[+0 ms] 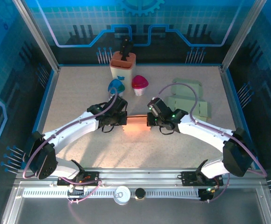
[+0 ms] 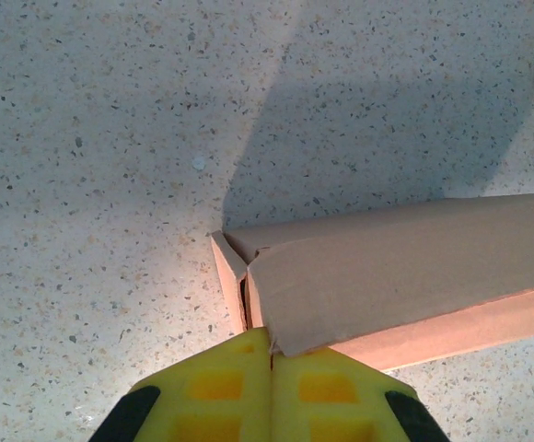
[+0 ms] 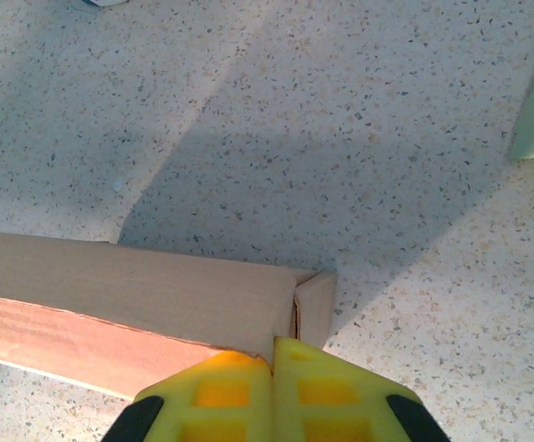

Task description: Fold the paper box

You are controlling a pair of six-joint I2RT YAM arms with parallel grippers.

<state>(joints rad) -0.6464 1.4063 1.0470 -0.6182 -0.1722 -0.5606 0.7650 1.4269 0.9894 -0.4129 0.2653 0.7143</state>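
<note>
Centre frame, the tan corrugated-paper box (image 1: 136, 124) shows plain brown on top and glowing orange-pink along its lit side. Bright yellow on the left gripper (image 2: 269, 339), the same yellow on the right gripper (image 3: 273, 344). The beige stone-look table (image 1: 74, 98) is peppered with dark flecks. Upper centre: a blue plastic dome (image 1: 116, 86) and a magenta plastic dome (image 1: 139, 83). On the right, pale green flat card pieces (image 1: 191, 100).

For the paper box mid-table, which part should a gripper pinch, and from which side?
Its thin upper panel at a short end, approached endwise: the paper box lies lengthwise between the arms, and the left gripper and right gripper pinch those panel corners.
</note>
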